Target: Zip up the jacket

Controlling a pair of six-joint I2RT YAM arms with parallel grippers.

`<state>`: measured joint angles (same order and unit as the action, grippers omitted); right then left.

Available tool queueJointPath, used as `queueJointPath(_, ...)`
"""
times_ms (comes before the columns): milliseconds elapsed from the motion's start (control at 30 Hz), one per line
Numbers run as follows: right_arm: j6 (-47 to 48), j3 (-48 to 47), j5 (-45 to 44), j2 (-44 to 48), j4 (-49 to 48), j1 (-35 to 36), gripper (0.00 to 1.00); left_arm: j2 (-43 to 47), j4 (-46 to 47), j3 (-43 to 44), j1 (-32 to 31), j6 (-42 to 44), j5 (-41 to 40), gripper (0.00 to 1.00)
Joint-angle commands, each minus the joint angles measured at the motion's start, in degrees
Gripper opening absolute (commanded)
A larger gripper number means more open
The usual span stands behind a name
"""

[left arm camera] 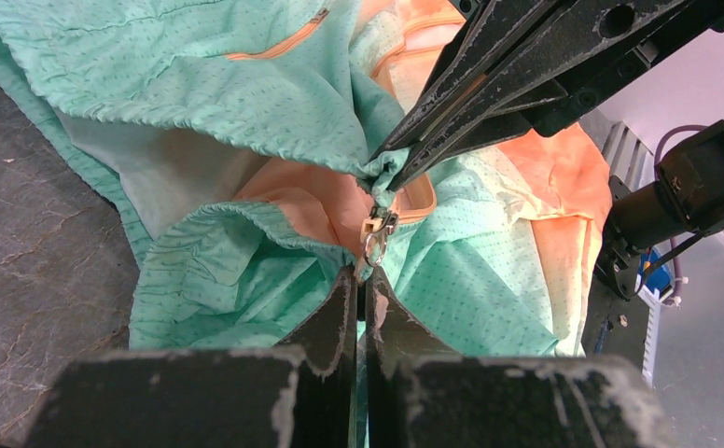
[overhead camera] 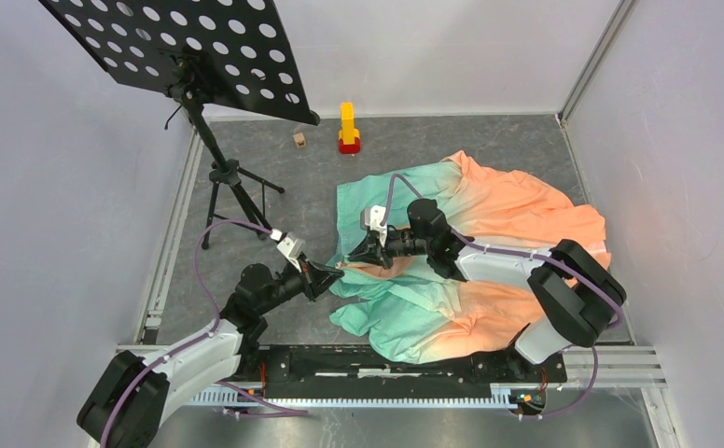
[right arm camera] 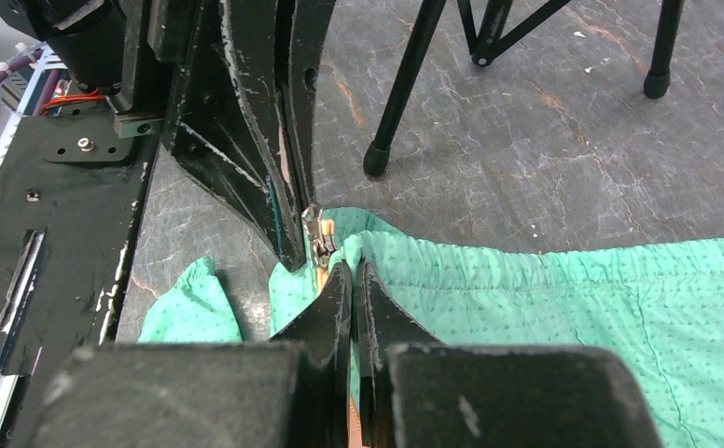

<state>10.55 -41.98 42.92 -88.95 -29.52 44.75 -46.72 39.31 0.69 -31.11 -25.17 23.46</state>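
Mint-to-peach jacket crumpled, front unzipped, zipper slider at hem.

Left gripper, clamped, pointed toward three o'clock; right gripper, clamped, pointed toward nine, tips nearly touching.

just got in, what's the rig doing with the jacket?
Both arms are working the hem end of the jacket on the table. The left claw and right claw are each shut on fabric right by the zipper slider. The front looks unzipped so far.
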Motion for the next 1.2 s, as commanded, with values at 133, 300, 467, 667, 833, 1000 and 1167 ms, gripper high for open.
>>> queueJointPath(133,-0.2,1.1,-4.1,2.6,-4.3,0.3,0.00,0.0,2.0,0.5,-0.2,3.5,-0.3,0.02)
queueJointPath(300,0.0,1.1,-3.3,2.5,-4.4,0.4,0.00,-0.1,2.0,0.4,-0.2,3.5,-0.4,0.02)
queueJointPath(467,-0.5,1.7,-2.9,3.0,-5.6,0.4,0.00,-0.4,1.9,0.6,-0.2,3.5,-0.4,0.02)
queueJointPath(667,-1.0,1.3,-2.4,2.2,-5.8,0.4,0.00,-0.8,2.1,0.7,-0.2,3.5,-0.3,0.02)
queueJointPath(833,-1.3,0.8,-2.2,1.3,-5.5,0.5,0.00,-0.6,2.3,0.5,-0.2,3.6,-0.2,0.02)
queueJointPath(1000,-1.5,0.2,-2.0,0.5,-5.2,0.5,0.00,-0.4,2.5,0.4,-0.2,3.6,-0.2,0.02)
queueJointPath(1167,-1.5,0.1,-2.0,0.4,-5.3,0.8,0.00,-0.5,2.6,0.4,-0.2,3.5,0.0,0.02)
